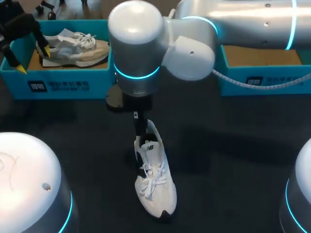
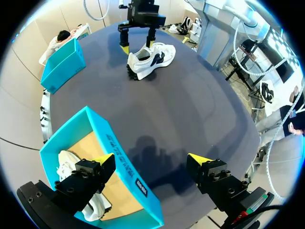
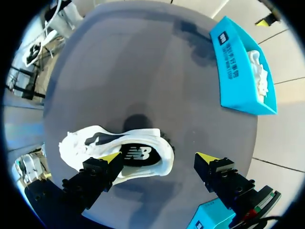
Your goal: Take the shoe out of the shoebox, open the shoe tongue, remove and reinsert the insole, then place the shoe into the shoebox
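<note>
A dark table (image 1: 233, 145) fills the scene, with a blue shoebox near each far corner. The white shoe (image 1: 156, 187) lies on its sole out on the open table, well apart from both boxes.

The right gripper (image 3: 158, 158) hangs just above the heel end of this shoe, its arm reaching in past the middle of the table. Its jaws are spread wide. One finger stands over the shoe's side, by the dark logo panel, and the other stands over bare table just beyond the heel. The heel sits below the gap between them. Whether either finger touches the shoe cannot be told, and nothing is pinched.

The left gripper (image 2: 151, 161) hovers over the left shoebox (image 2: 121, 164), jaws likewise spread and holding nothing. One finger is above the box's inside and the other is out over the table, so the near box wall runs under the gap. A grey and beige shoe (image 1: 73, 48) lies in that box, below and beside the inner finger. Far ahead of these jaws is the white shoe.

The right shoebox (image 1: 262, 80) sits well beyond the right gripper, its brown bottom showing.
</note>
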{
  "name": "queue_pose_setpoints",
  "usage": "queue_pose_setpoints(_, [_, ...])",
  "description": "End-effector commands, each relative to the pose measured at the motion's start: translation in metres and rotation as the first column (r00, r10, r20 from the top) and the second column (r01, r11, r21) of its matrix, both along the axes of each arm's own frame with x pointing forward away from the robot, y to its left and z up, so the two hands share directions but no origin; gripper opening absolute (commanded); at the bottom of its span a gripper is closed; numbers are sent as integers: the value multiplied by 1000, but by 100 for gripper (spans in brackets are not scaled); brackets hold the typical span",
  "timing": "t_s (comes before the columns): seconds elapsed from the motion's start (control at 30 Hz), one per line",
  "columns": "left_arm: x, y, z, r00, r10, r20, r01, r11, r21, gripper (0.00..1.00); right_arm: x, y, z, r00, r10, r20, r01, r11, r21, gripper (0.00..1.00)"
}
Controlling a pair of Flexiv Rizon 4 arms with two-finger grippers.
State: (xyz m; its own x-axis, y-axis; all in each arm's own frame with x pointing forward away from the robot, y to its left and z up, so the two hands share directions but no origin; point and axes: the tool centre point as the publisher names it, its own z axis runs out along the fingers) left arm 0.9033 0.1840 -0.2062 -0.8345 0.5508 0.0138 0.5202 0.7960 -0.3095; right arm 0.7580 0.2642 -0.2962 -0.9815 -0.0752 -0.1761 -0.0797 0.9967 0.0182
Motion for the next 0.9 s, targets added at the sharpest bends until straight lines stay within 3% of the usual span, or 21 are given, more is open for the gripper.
queue_pose_setpoints(0.03, [0,0,0,1000,-1,-1,1,1000,3,100,7,7,-14,1000,8,-10,-9,1000,-22,100])
queue_pose_setpoints(0.57, [0,0,0,1000,-1,-1,1,1000,3,100,24,-13,-48,999,30,12,-29,998,-59,100])
queue_pose_setpoints(0.9, [0,0,0,1000,-1,-1,1,1000,3,100,35,-12,-69,998,64,14,-63,996,-57,100])
